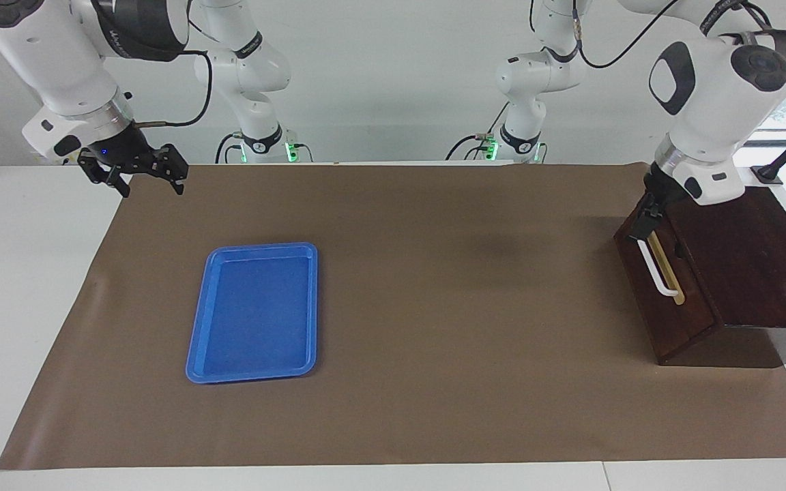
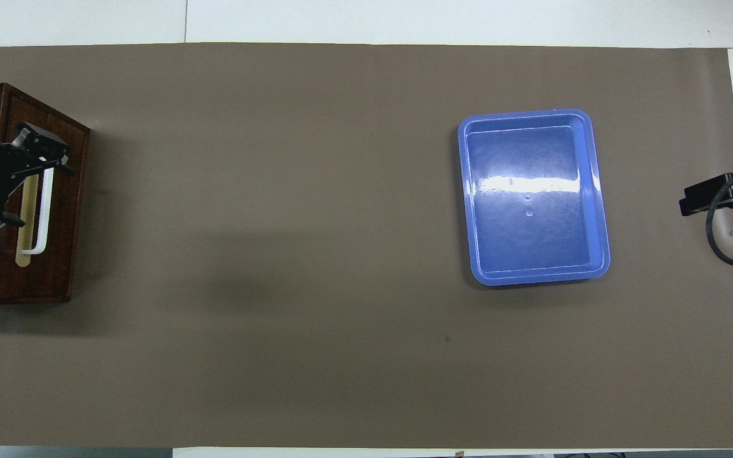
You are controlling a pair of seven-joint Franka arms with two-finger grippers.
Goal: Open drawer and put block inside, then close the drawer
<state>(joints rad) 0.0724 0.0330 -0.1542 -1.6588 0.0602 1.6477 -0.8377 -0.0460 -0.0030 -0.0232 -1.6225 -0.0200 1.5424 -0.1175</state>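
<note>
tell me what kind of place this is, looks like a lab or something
Most likely a robotics lab or test bench. Two white robot arms stand at a white table covered with a brown paper sheet, and only a few props are set out: a blue tray and a dark wooden drawer box.
</note>
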